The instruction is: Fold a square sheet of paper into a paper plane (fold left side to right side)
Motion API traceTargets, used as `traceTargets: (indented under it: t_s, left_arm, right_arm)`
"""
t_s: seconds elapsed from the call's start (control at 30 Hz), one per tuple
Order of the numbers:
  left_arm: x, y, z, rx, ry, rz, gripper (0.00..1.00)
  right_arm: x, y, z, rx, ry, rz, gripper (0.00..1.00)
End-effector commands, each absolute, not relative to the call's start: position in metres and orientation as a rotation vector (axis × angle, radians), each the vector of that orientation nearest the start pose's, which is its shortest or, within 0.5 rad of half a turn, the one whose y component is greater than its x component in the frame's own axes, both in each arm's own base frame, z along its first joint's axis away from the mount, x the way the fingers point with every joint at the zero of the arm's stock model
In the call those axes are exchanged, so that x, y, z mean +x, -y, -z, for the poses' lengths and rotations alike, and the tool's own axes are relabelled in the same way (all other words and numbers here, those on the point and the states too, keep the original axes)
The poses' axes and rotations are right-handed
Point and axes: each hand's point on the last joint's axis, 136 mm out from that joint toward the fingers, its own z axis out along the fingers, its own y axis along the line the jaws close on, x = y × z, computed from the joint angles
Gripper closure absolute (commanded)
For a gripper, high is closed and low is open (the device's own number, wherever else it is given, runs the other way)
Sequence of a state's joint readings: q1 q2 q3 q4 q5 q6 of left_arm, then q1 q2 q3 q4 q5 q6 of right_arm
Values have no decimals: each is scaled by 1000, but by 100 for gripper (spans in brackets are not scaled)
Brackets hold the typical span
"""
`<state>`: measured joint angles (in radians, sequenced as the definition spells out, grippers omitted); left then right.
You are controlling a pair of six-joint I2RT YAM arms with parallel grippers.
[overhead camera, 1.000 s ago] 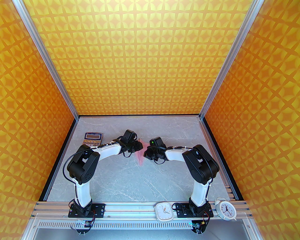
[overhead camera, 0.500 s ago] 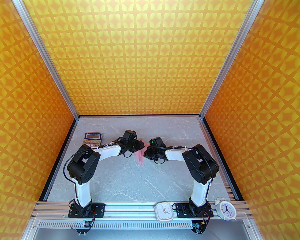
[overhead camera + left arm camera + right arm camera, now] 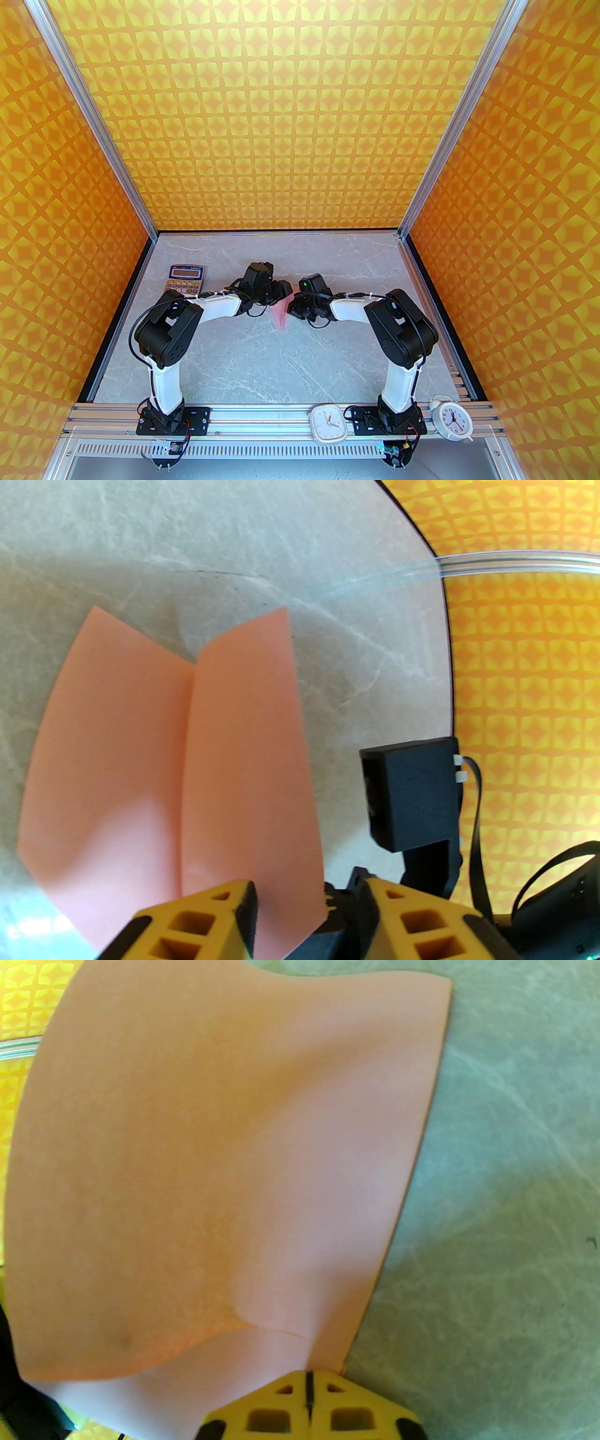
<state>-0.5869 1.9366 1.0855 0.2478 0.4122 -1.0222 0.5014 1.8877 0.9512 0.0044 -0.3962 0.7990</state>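
Note:
The square sheet of paper (image 3: pixel 281 318) is pale pink and sits mid-table between my two grippers, bent into a V along a middle crease. In the left wrist view the sheet (image 3: pixel 117 742) has one half flat and the other half raised. My left gripper (image 3: pixel 282 289) is open. Its yellow fingers (image 3: pixel 201 920) stand well apart, and the raised flap's edge runs through the left gripper (image 3: pixel 309 920) closer to the right finger. My right gripper (image 3: pixel 294 309) is at the sheet's right side. In its own view the right gripper (image 3: pixel 309 1400) is shut on the sheet (image 3: pixel 211 1147) at its near edge.
An orange-keyed calculator (image 3: pixel 186 278) lies at the back left of the marble table. Two white clocks (image 3: pixel 329 424) (image 3: pixel 451 418) sit on the front rail by the right arm's base. Orange patterned walls close in three sides. The right wrist's black camera housing (image 3: pixel 412 794) is close beside my left fingers.
My left gripper's jaws have widened and its wrist has shifted slightly right, covering more of the sheet's far part. The right arm and its grip have not moved.

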Motion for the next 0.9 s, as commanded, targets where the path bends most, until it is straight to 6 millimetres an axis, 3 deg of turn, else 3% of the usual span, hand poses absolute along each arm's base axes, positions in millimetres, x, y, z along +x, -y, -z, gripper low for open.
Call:
traceTargets:
  t_s: [0.0,0.57,0.87]
  left_arm:
    - [391,344,-83,-292,-2413,1353,59]
    - [388,344,-72,-304,-2439,1350,55]
    - [388,345,-72,-284,-2451,1333,55]
  right_arm:
    - [325,-245,24,275,-2847,-818,100]
    - [326,-246,21,281,-2825,-839,100]
    - [331,-244,10,282,-2776,-851,100]
